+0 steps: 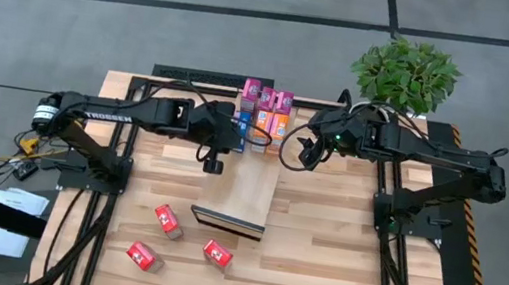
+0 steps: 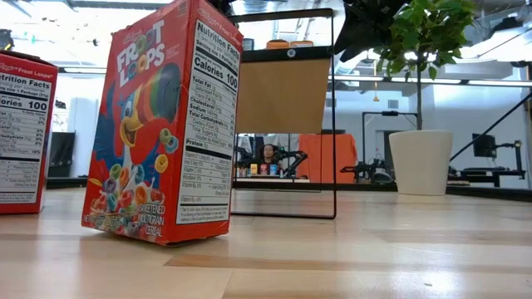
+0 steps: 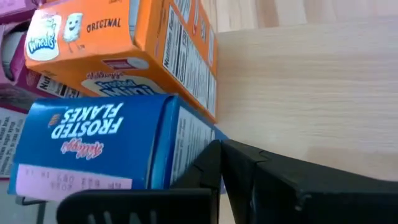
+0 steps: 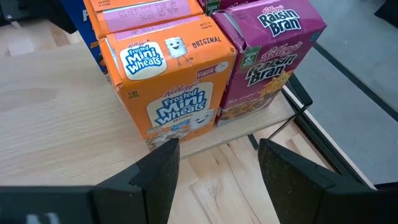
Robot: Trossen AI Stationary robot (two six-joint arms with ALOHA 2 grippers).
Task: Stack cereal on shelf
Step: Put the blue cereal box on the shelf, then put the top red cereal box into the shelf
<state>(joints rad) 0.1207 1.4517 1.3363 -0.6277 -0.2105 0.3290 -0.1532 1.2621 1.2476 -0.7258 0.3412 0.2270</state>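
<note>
My left gripper [image 1: 214, 165] is right at the blue Frosted Flakes box [image 3: 106, 149] on the shelf [image 1: 249, 194], shut but not clamping it. Right gripper [image 4: 214, 155], fingers apart, faces the orange Mini-Wheats box [image 4: 168, 87] beside it, can't tell if it's lining up or holding still. Three red boxes [image 1: 168, 220] wait off the shelf's near end.

Pale, smooth-grained wood on the shelf [image 1: 249, 190], dark at its end face. Red on three cereal boxes [image 1: 168, 220] lying on the desk [image 1: 337, 266] of light and tan slats. Orange [image 4: 168, 87], magenta-purple [image 4: 270, 56] and blue [image 3: 106, 146] among the boxes on the shelf. Green leaves on the plant [image 1: 404, 74], white pot.
</note>
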